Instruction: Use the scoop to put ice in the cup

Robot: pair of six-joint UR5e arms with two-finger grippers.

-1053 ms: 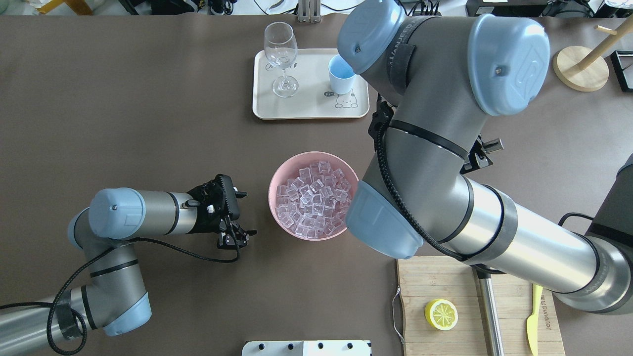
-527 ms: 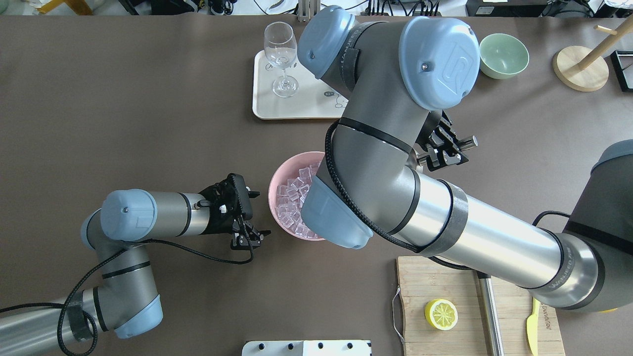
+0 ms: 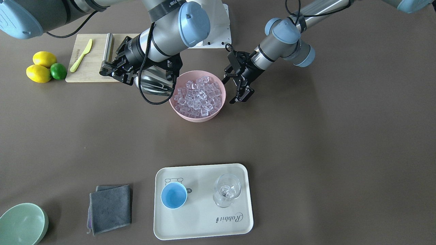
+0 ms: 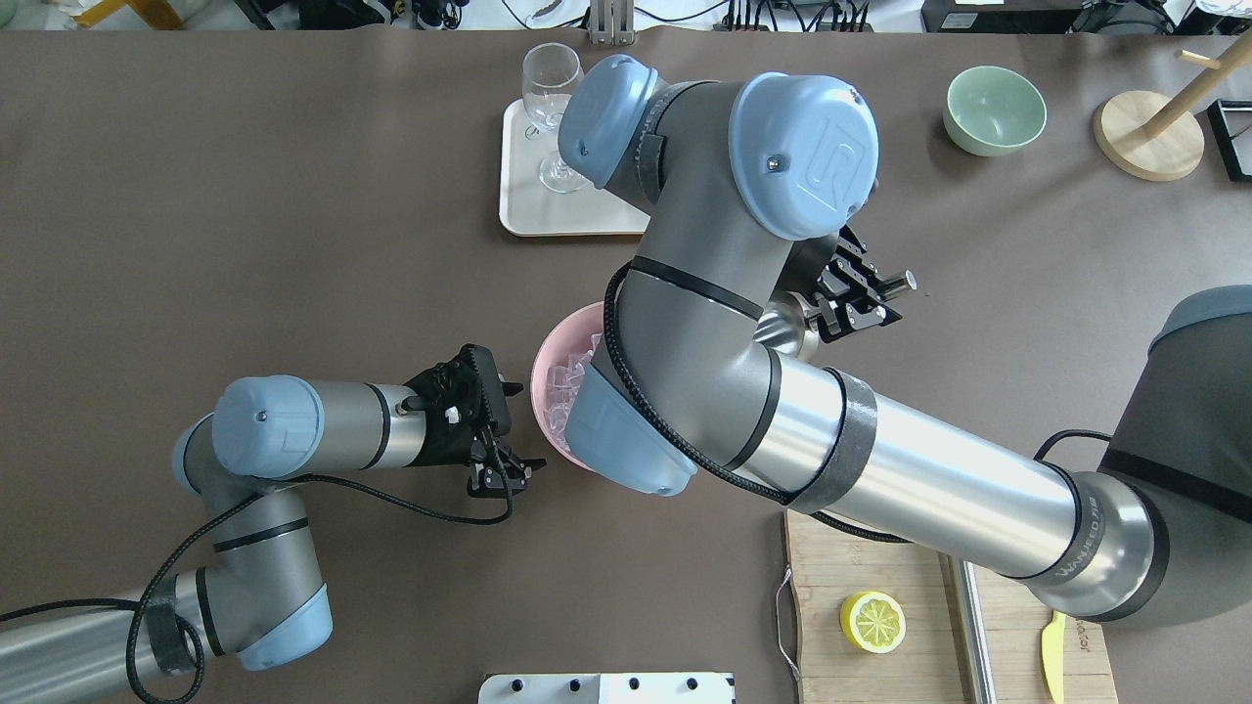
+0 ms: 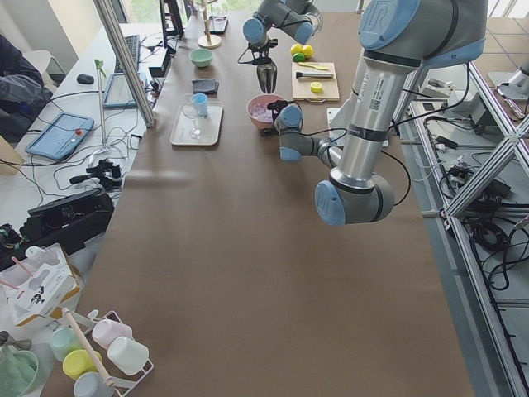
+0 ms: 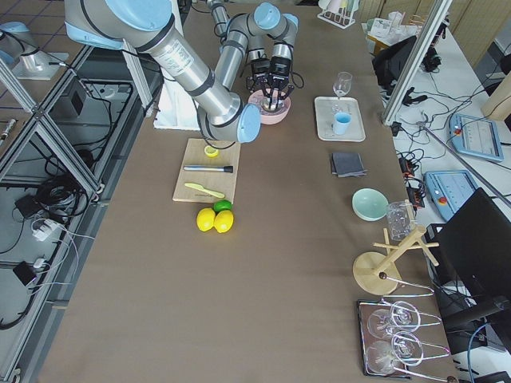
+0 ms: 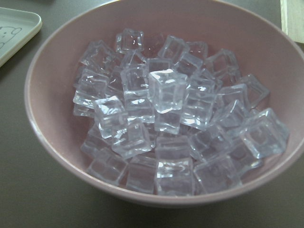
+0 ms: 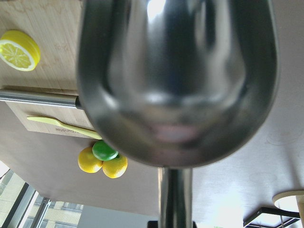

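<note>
Clear ice fills a pink bowl at mid-table. My right gripper is shut on the rod handle of the steel scoop, whose trough hangs just beside the bowl's rim. In the right wrist view the scoop looks empty. My left gripper stands open at the bowl's other side with nothing between its fingers. Its wrist camera looks straight onto the ice. The light-blue cup stands on a cream tray. My right arm hides the cup in the overhead view.
A stemmed glass shares the tray. A grey cloth and a pale green bowl lie to the tray's side. Behind the scoop are a wooden board with a steel cylinder, and lemons.
My right arm has swung across toward the pink bowl, carrying the scoop and covering the cup in the overhead view. My left gripper has crept closer to the bowl's rim.
</note>
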